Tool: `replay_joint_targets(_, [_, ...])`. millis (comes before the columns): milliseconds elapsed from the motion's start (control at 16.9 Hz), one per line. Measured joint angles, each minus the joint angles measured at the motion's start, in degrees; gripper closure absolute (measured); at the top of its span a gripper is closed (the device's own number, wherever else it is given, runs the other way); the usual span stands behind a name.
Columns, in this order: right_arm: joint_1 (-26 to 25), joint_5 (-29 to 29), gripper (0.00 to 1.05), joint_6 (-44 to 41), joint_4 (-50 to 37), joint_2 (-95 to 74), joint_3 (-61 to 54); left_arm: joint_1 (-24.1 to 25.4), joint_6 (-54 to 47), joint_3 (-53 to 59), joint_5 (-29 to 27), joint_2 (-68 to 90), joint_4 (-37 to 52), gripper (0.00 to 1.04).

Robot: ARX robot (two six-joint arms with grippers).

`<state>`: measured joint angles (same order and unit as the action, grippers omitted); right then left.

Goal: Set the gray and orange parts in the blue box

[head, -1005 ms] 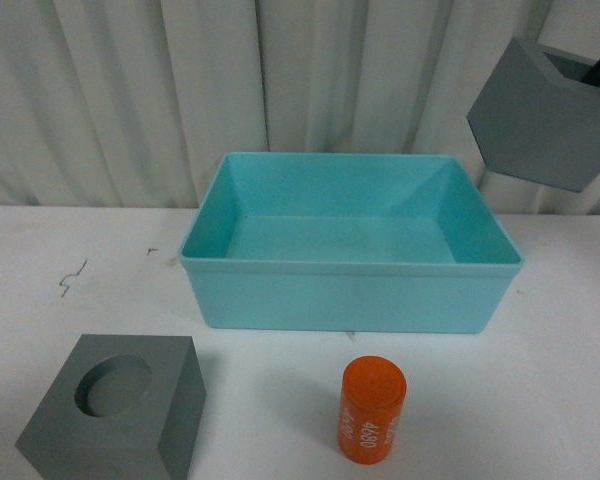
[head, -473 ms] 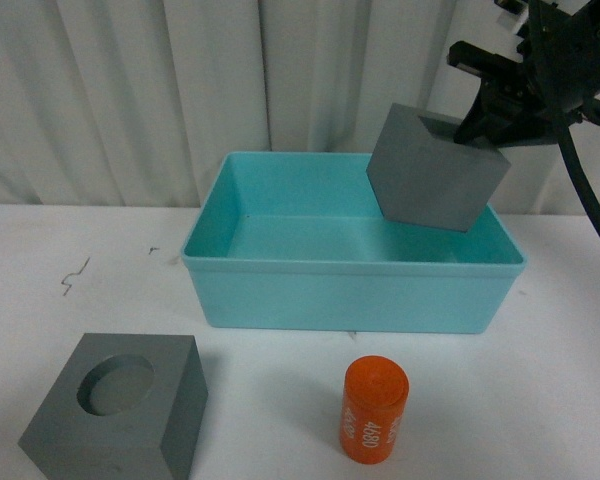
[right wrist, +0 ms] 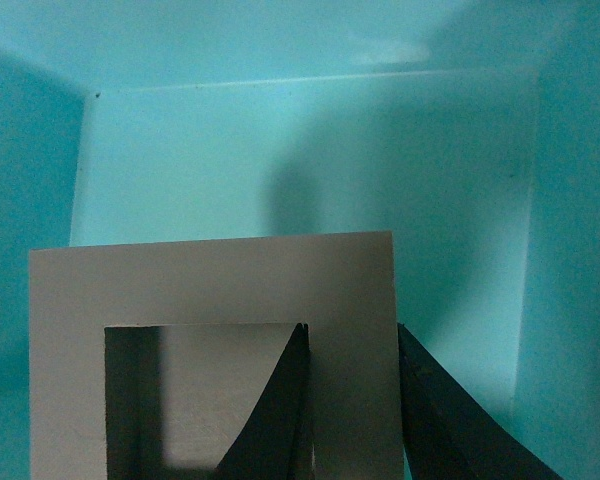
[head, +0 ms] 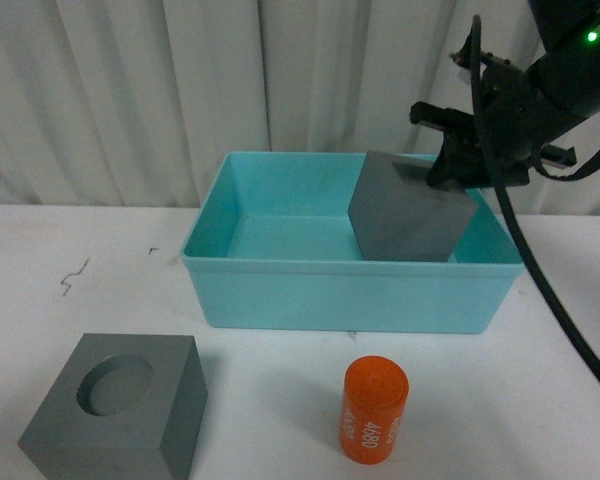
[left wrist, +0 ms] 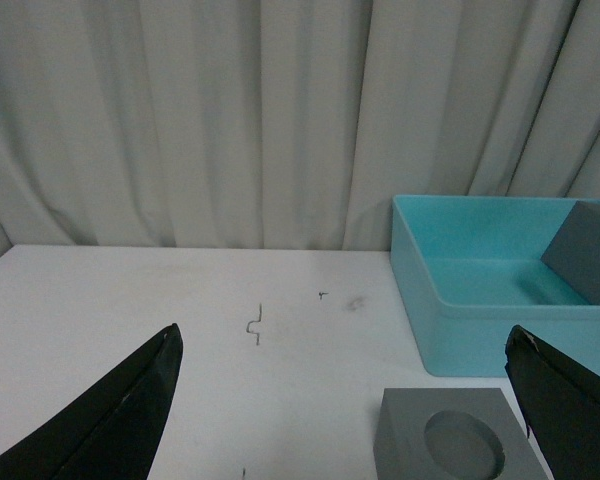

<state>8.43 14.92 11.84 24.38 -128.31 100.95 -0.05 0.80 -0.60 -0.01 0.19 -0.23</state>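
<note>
My right gripper (head: pixel 448 170) is shut on the wall of the gray cube with the square recess (head: pixel 410 215) and holds it tilted inside the right part of the blue box (head: pixel 340 290). In the right wrist view one finger is in the recess and one outside the cube (right wrist: pixel 210 290), above the box floor (right wrist: pixel 280 150). The gray cube with the round recess (head: pixel 120 410) sits at the front left, also in the left wrist view (left wrist: pixel 450 445). The orange cylinder (head: pixel 373 410) stands upright before the box. My left gripper (left wrist: pixel 345 400) is open over the table.
A white curtain (head: pixel 180 80) hangs behind the white table (head: pixel 540 380). Small dark marks (head: pixel 72 275) lie on the table left of the box. The right arm's black cable (head: pixel 550 300) hangs down past the box's right end.
My right gripper has carried the gray cube with the square recess from high at the right, leftward and down, into the right part of the blue box. The other parts have not moved.
</note>
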Motion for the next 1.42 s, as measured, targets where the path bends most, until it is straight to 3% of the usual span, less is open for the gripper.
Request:
replay_joint_targets(532, [1.22,-6.21,0.86,1.73,5.51,-12.04,14.12,0.0,0.0,0.0,0.0,0.0,0.0,0.07])
replay_joint_targets(591, [0.96,-6.1,0.82,1.53,5.46,-12.04,14.64,0.0,0.0,0.0,0.0,0.0,0.0,0.07])
replay_joint_targets(1064, [0.94,-4.35,0.09,2.03,3.74,-8.41,13.7,0.0,0.0,0.0,0.0,0.0,0.0,0.07])
replay_joint_targets(1419, [1.42,-2.82,0.06,4.07,-5.84,6.25,3.3,0.0,0.0,0.0,0.0,0.0,0.0,0.07])
